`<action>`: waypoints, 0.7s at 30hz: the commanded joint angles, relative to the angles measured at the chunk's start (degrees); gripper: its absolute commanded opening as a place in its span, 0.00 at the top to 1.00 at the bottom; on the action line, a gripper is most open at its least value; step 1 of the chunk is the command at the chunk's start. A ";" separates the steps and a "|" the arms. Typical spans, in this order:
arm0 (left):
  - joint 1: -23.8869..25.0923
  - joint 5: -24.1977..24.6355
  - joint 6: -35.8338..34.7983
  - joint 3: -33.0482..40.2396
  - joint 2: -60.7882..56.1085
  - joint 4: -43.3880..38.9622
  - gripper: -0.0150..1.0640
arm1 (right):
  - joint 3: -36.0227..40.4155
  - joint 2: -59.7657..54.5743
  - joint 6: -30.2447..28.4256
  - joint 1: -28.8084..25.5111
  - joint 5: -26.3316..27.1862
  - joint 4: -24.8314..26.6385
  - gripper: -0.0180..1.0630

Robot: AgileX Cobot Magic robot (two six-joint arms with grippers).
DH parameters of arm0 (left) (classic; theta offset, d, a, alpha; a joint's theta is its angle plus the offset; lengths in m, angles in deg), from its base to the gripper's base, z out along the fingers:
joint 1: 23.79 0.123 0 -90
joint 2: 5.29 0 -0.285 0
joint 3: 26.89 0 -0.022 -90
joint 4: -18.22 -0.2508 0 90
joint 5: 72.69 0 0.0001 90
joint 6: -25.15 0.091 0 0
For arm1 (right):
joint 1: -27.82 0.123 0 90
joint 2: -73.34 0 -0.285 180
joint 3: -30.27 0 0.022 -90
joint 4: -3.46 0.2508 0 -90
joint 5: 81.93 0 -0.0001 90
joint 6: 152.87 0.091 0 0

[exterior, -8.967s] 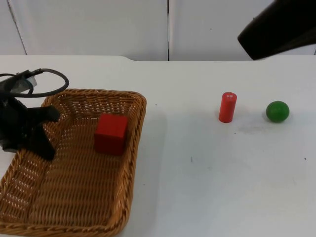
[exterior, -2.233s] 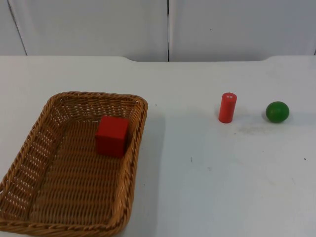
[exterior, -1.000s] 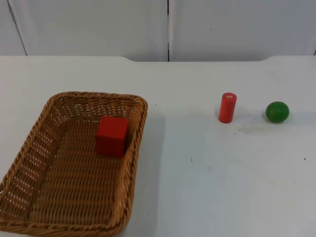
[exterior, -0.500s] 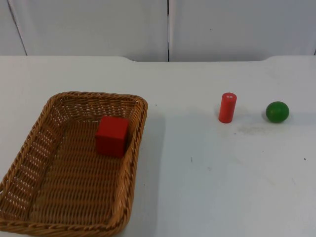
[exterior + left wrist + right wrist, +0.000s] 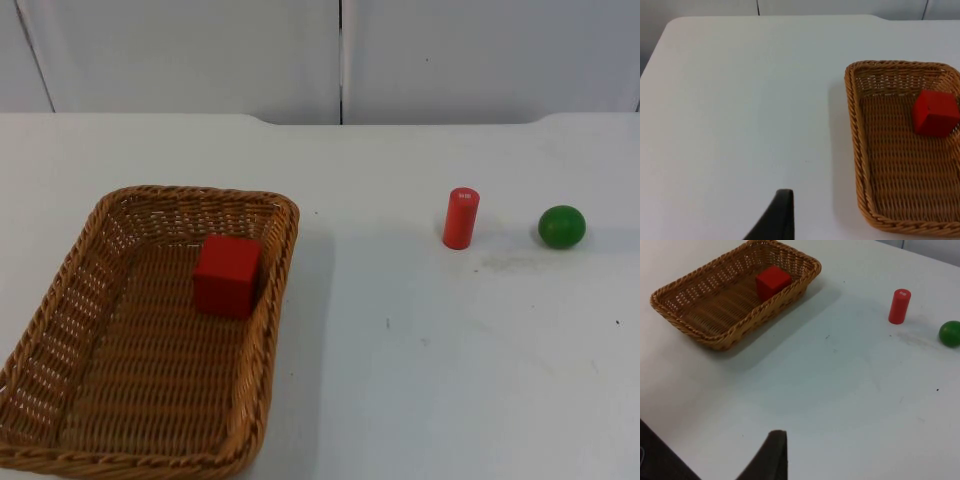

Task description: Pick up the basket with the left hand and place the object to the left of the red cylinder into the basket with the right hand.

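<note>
Wicker, brown and rectangular, the woven basket sits flat on the white table, the red cube already inside, so the placing looks done. The red cylinder stands beside the green ball. Whether either pincer is apart or together I cannot tell.
</note>
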 commanded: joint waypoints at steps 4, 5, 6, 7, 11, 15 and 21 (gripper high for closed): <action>2.18 0.20 0.00 0.29 -0.25 -0.10 0.01 | 0.14 0.22 0.08 -0.41 0.73 0.17 0.01; 2.18 0.20 0.00 0.29 -0.25 -0.10 0.01 | 0.14 0.22 0.08 -0.41 0.73 0.17 0.01; 2.18 0.20 0.00 0.29 -0.25 -0.10 0.01 | 0.14 0.22 0.08 -0.90 0.73 0.17 0.01; 2.18 0.20 0.00 0.29 -0.25 -0.10 0.01 | 0.14 0.22 0.08 -1.63 0.73 0.17 0.01; 2.18 0.20 0.00 0.29 -0.25 -0.10 0.01 | 0.14 0.22 0.08 -4.83 0.73 0.17 0.01; 2.18 0.20 0.00 0.29 -0.25 -0.10 0.01 | 0.14 0.22 0.08 -9.41 0.73 0.17 0.01; 2.18 0.20 0.00 0.29 -0.25 -0.10 0.01 | 0.14 0.22 0.08 -14.50 0.73 0.17 0.01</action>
